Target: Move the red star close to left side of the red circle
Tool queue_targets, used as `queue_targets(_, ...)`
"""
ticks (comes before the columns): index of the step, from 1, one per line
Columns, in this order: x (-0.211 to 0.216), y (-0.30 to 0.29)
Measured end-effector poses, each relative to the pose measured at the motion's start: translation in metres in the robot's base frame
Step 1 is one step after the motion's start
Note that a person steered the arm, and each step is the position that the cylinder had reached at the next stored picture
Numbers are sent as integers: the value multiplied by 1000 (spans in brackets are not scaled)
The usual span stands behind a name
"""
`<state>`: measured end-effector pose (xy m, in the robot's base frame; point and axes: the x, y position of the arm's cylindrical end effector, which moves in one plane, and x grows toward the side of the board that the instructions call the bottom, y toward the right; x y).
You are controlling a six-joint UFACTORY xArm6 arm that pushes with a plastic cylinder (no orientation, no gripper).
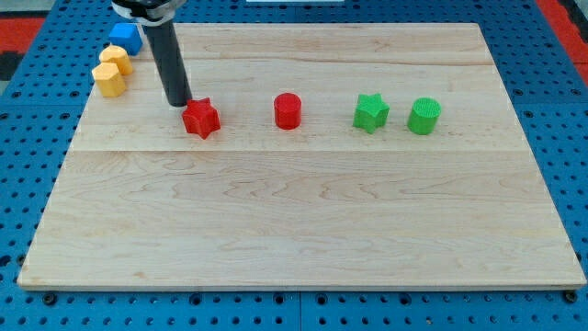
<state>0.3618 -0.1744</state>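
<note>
Right now my tip [179,102] rests on the board with nothing grasped, since it is a bare rod, touching or nearly touching the red star [201,119] from about ten o'clock. The red circle [288,110] lies off at the star's three o'clock, clearly apart, with open wood between them. From that upper-left contact, I'd judge a push could drive the star toward four o'clock rather than straight across, so it slips below the circle's line, or spins off the rod. Pushing too long would knock the circle toward the green star [370,112] and green cylinder [424,116]. The yellow blocks [111,73] and blue block [125,37] at ten o'clock seem out of harm's way.
</note>
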Motion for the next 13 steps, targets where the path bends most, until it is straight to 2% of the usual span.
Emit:
queue_targets(1, 67, 1)
queue_targets(2, 95, 23)
queue_targets(4, 43, 40)
queue_targets(5, 40, 63)
queue_targets(6, 82, 69)
queue_targets(7, 124, 141)
queue_targets(8, 124, 172)
queue_targets(9, 124, 172)
queue_targets(11, 233, 266)
queue_targets(12, 232, 340)
queue_targets(13, 212, 446)
